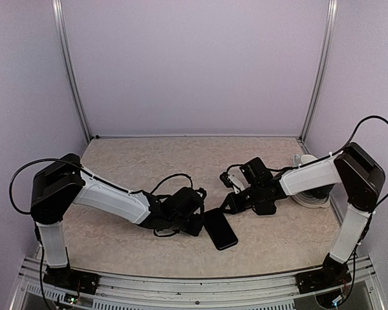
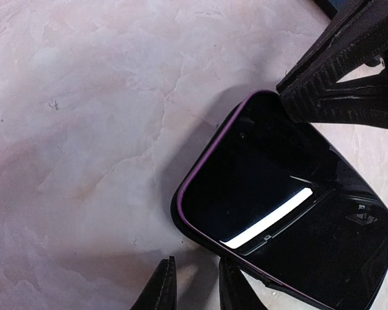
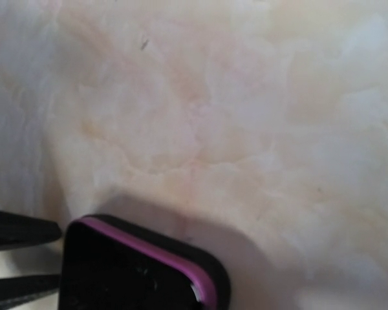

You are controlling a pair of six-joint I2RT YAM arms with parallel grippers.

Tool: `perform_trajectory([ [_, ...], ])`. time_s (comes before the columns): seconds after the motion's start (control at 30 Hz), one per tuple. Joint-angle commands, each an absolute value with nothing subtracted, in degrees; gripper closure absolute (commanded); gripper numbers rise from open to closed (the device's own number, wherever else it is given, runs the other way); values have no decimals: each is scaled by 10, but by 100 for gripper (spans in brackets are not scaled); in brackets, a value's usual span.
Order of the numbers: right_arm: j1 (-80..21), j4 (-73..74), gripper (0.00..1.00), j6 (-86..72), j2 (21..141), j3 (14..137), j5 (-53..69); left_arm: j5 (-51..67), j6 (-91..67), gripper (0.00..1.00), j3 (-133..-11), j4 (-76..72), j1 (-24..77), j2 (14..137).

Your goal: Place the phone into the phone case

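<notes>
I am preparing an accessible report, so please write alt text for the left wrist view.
A dark phone with a purple rim lies on a pale marbled table. The right end effector reaches its upper corner from the top right, and the left end effector sits close to its lower edge.

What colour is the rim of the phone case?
Black. The phone case rim shows most clearly in the left wrist view.

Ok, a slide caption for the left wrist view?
Purple-rimmed phone on black phone case on marbled table; right end effector at its top corner, left end effector by its bottom edge.
</notes>
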State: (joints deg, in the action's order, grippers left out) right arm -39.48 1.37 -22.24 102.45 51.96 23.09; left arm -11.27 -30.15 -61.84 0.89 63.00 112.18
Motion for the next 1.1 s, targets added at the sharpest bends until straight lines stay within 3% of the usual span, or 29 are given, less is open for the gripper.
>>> perform_trajectory([
  [0.0,-420,50,95,-238,1020,473,237,-111,-301,75,-630,-14,622,1165],
  [0.23,-434,56,97,-250,1031,453,222,-119,-298,74,-630,-21,621,1161],
  [0.6,-434,71,90,-270,1022,446,172,-129,-290,68,-600,-13,608,1097],
  [0.87,-434,82,90,-276,1024,432,149,-124,-242,53,-666,-2,606,1064],
  [1.07,-434,89,90,-275,1015,438,148,-111,-235,58,-735,23,592,1163],
])
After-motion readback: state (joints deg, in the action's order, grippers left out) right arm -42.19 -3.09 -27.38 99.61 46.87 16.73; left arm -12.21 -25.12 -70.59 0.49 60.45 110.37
